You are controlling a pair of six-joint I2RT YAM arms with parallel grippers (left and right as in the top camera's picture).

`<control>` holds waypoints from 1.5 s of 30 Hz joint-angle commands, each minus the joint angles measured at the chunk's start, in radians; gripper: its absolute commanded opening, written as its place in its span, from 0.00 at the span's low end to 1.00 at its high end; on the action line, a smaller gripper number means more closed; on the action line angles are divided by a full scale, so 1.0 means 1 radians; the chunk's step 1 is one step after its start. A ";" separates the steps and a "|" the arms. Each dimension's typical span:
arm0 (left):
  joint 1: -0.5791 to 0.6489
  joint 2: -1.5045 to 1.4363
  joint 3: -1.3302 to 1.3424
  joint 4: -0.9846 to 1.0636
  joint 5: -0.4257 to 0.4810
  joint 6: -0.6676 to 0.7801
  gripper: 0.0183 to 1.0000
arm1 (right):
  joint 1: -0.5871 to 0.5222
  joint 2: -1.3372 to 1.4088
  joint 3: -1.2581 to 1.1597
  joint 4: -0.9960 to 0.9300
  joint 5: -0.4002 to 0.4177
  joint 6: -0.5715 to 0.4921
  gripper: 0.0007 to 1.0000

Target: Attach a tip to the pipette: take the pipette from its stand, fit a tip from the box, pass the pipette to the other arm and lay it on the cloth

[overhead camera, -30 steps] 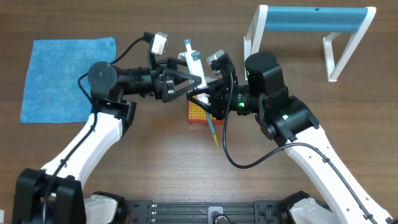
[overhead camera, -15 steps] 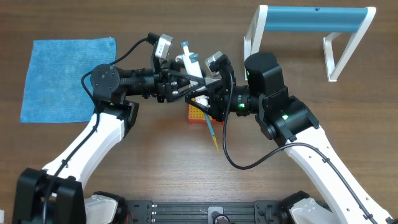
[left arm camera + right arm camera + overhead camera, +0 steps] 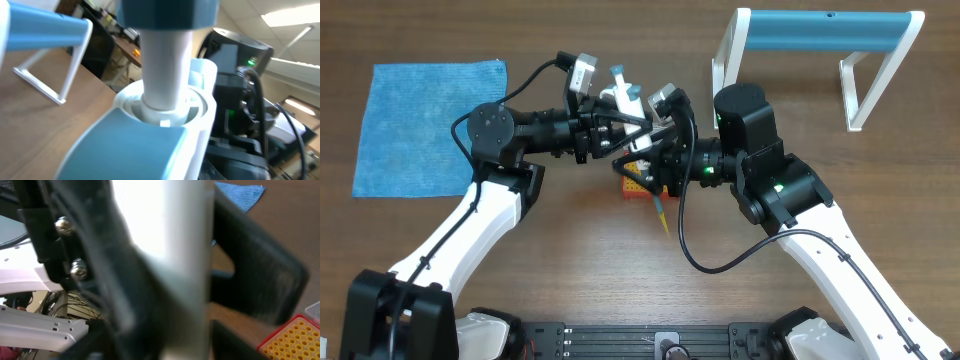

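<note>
Since a second ago the left gripper (image 3: 623, 131) has hardly moved, but its fingers, then open around the pipette, have now closed on it; the right arm has barely shifted. From above, the left arm stretches nearly level from its elbow near the cloth (image 3: 425, 125) toward the middle of the table, wrist pointing right, fingers closed on the pipette's upper body. The right arm (image 3: 760, 160) folds in from the right, wrist pointing left, and the right gripper (image 3: 655, 155) is opening around the pipette's lower body, letting go of it over the tip box (image 3: 636, 186). The pipette leans, its blue and white head up the picture and the yellowish tip (image 3: 662, 212) pointing down past the box. The stand (image 3: 820, 35) sits well apart at the upper right. The left wrist camera looks straight at the pipette's plunger and head (image 3: 165, 75) from very close, with the stand (image 3: 45, 35) behind and the right arm's dark body beyond. The right wrist camera shows the white shaft (image 3: 165, 225) hard against the lens, dark gripper parts crowding both sides of it, the cloth (image 3: 240, 192) far off and a corner of the tip box (image 3: 292, 340) below.
</note>
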 commanded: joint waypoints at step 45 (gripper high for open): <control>0.776 0.874 1.720 -2.549 -1.293 1.273 0.01 | -0.343 -0.011 0.008 -0.295 -0.066 0.052 0.86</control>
